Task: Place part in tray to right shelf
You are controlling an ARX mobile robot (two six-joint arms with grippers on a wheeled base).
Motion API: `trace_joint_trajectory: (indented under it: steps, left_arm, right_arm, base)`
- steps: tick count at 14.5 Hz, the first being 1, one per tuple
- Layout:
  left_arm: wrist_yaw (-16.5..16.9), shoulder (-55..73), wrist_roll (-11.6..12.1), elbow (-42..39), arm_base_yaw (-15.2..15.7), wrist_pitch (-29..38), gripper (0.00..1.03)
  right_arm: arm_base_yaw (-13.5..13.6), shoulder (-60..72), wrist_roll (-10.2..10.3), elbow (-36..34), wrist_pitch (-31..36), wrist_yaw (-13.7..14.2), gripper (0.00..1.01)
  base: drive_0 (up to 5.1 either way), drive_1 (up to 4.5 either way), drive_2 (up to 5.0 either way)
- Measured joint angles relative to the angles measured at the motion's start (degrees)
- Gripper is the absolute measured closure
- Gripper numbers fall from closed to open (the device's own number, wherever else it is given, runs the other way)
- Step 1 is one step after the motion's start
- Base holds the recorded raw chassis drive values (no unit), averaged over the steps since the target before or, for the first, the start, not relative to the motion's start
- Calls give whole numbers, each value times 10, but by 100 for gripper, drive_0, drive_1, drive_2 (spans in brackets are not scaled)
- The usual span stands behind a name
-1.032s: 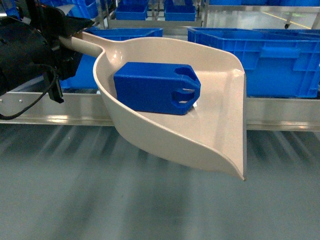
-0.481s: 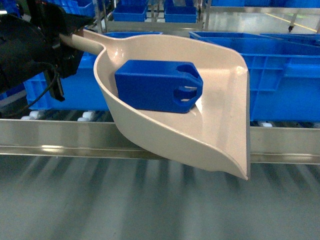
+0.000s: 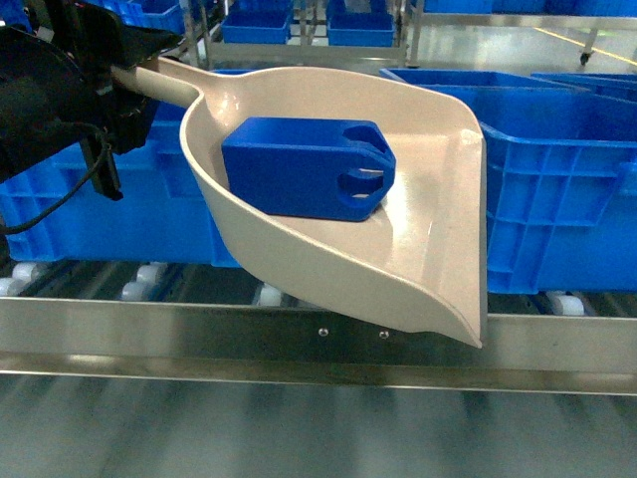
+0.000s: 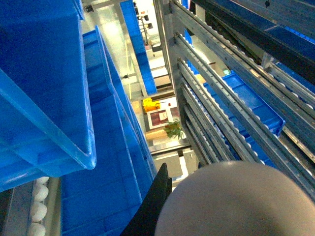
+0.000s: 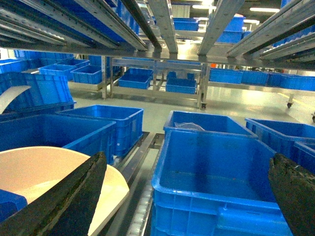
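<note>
We saw the large beige glossy plastic scoop-shaped tray (image 3: 418,249) held in the air in front of the stainless-steel roller shelf (image 3: 299,344), and we took that shelf's shiny front rail as our landmark. The tray hung above the rail and was tilted, with its flat front lip dipping towards the rail on the right. The small solid-blue plastic part (image 3: 307,167) lay inside the tray against its rear curved wall, its bevelled end with the two slot cutouts turned towards the lip, well above the rail.

The left gripper (image 3: 127,82), black and bulky, sat at the far end of the tray's long handle, up and left of the rail; its fingers closed around the handle, and the left wrist view showed the rounded beige handle end filling the lower part of the picture beside one black finger (image 4: 152,206).

Behind the rail, small white rollers (image 3: 149,274) ran in rows, and large blue ribbed crates (image 3: 557,189) stood on them, one on each side of the tray.

The right gripper (image 5: 189,196) had its two dark fingers spread wide apart with nothing between them, looking over an open blue crate beyond the rail, with the tray's beige wall at lower left.
</note>
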Motion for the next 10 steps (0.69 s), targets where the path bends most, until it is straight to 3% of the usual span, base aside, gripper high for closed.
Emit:
trace_joint_trajectory:
  steps: [10]
  left_arm:
    - [1,0,0,0,0,-1,91]
  right_arm:
    - [0,0,0,0,0,0,3]
  base:
    - [0,0,0]
